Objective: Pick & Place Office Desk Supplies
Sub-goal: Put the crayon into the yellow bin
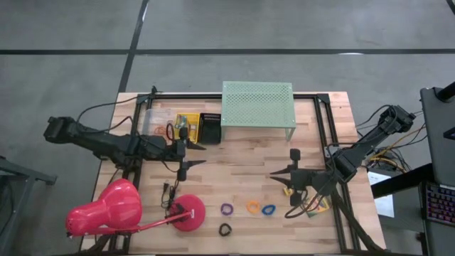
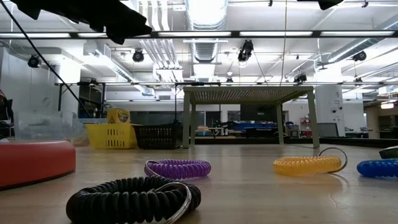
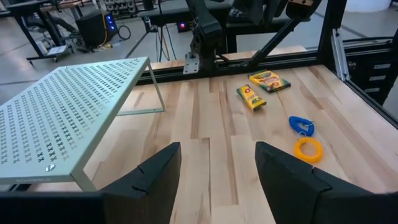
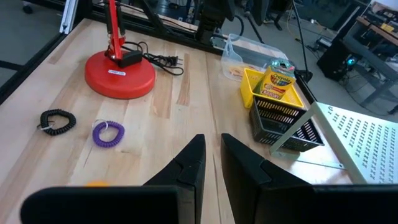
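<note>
Four coiled ring loops lie flat near the table's front: purple (image 1: 227, 209), orange (image 1: 252, 207), blue (image 1: 268, 210) and black (image 1: 225, 229). Two crayon boxes (image 3: 252, 98) lie flat by the right arm's base. Another crayon box (image 4: 277, 81) stands in a yellow basket (image 1: 186, 122) at the far left. My left gripper (image 1: 197, 155) hangs open above the table's left middle, holding nothing. My right gripper (image 1: 279, 178) hangs above the right middle, all but shut, with only a thin slit between its fingers and nothing in it.
A mint-green perforated shelf (image 1: 257, 103) stands at the far middle, with a black basket (image 1: 210, 126) beside it. A pink desk lamp (image 1: 106, 210) with a red round base (image 1: 188, 213) fills the near left corner. A clear plastic bin stands far left.
</note>
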Action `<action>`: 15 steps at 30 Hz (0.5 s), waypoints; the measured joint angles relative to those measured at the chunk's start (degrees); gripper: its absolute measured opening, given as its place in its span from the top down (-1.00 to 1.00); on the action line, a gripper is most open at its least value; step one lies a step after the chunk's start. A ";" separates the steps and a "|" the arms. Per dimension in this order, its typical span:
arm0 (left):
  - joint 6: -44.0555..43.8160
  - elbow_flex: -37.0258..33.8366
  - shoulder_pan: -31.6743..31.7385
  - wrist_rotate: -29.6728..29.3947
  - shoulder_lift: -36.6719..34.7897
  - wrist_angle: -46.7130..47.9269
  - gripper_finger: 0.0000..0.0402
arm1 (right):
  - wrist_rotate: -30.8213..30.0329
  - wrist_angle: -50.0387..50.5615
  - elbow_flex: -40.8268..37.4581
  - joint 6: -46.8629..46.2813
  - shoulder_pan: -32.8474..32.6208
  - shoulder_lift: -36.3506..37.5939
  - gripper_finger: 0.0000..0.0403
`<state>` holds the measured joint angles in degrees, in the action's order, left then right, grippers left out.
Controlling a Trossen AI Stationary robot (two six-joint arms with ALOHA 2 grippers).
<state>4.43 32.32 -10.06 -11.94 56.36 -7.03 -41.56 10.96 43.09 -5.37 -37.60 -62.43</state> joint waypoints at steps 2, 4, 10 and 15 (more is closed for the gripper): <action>0.00 0.00 0.02 0.00 0.00 0.00 -0.05 | 0.00 0.00 0.00 0.02 0.00 0.00 0.76; 0.00 0.00 0.00 0.00 0.00 0.15 -0.05 | 0.00 0.01 0.00 0.01 0.00 0.00 0.76; -0.02 0.00 0.00 0.00 0.00 1.17 -0.05 | 0.00 0.02 0.00 0.00 0.00 0.00 0.76; -0.02 0.00 0.00 0.00 0.00 1.33 -0.05 | 0.00 0.03 0.00 0.00 0.00 0.00 0.76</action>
<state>4.40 32.32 -10.06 -11.94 56.36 -5.69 -41.56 10.99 43.09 -5.37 -37.60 -62.43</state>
